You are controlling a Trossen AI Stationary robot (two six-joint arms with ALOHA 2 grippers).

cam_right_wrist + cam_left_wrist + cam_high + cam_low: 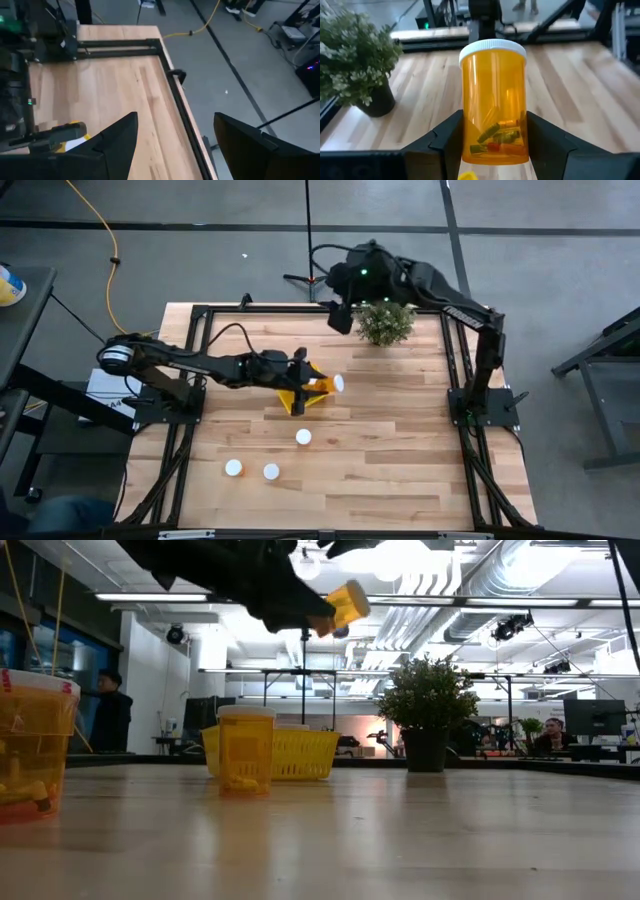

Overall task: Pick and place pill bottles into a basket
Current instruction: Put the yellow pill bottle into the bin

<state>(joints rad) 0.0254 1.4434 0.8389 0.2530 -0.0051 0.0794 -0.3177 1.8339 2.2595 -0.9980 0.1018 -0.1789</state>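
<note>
Jaws of left gripper (495,145) clamped on a pill bottle (494,100), held sideways above the basket (300,396). Right gripper (175,135) moving open by the plant (385,322). Carrying step near done; next, centring over basket and letting go. Three bottles (271,471) waiting on bench (400,450).

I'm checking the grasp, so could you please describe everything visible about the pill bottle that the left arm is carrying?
The pill bottle is a translucent orange plastic cylinder with a ribbed white cap, holding a few small coloured capsules near its base. The left gripper clamps its lower body between two dark fingers. From above it lies tilted on its side, cap pointing away from the arm, raised over the yellow basket and touching only the fingers.
</note>
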